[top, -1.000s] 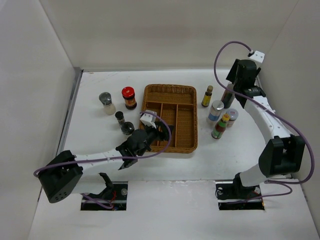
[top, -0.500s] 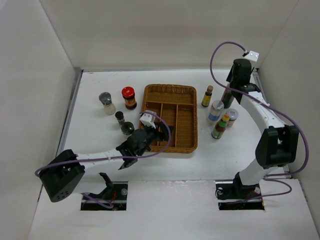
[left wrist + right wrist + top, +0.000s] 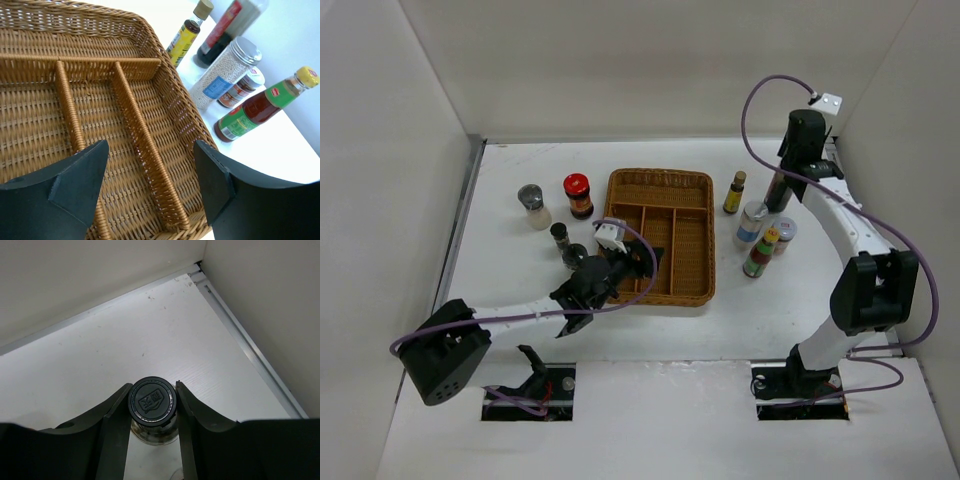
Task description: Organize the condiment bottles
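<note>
Black cap [image 3: 151, 401] is all the right gripper [image 3: 152, 390] pinches on the bottle [image 3: 778, 190] right of the wicker tray [image 3: 660, 174], so lifting could knock neighbouring shakers [image 3: 752, 222].

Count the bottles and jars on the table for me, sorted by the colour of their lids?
Silver-capped shakers: 2
Red-lidded jar: 1
Dark-capped bottles: 2
Yellow- or tan-capped bottles: 2
White-lidded jar: 1
Total: 8
</note>
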Robot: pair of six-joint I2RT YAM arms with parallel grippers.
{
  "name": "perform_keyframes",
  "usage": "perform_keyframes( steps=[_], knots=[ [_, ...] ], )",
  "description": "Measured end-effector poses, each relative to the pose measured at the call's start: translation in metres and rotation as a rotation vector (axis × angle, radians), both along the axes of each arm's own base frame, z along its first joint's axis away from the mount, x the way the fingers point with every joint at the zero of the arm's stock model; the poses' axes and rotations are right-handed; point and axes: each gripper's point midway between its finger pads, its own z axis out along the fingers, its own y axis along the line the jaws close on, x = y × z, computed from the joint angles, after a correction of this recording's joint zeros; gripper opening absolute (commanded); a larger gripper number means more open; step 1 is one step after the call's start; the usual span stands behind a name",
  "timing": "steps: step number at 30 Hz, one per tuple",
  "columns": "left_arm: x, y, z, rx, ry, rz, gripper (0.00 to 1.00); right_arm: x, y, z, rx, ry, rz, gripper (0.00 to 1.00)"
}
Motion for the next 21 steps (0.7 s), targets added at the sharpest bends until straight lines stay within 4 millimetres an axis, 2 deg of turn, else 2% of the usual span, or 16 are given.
perform_keyframes(
  steps=[3,9,12,16,21],
  knots=[
    [0.001,0.004,-0.004,-0.001,0.007,0.009,0.67,0.004,-0.001,0.028,-0.013,-0.042,-0.002,0.11],
    [0.002,0.008,-0.007,-0.008,0.017,0.016,0.67,0.011,0.0,0.107,-0.035,-0.204,-0.001,0.11],
    [0.003,0.01,-0.008,-0.012,0.018,0.023,0.67,0.01,0.008,0.133,-0.053,-0.249,0.012,0.11],
    [0.004,0.012,-0.009,-0.016,0.021,0.029,0.67,0.008,0.039,0.159,-0.075,-0.284,0.082,0.12],
    [0.004,0.013,-0.012,-0.016,0.024,0.029,0.67,0.011,0.106,0.2,-0.085,-0.36,0.218,0.12]
  ],
)
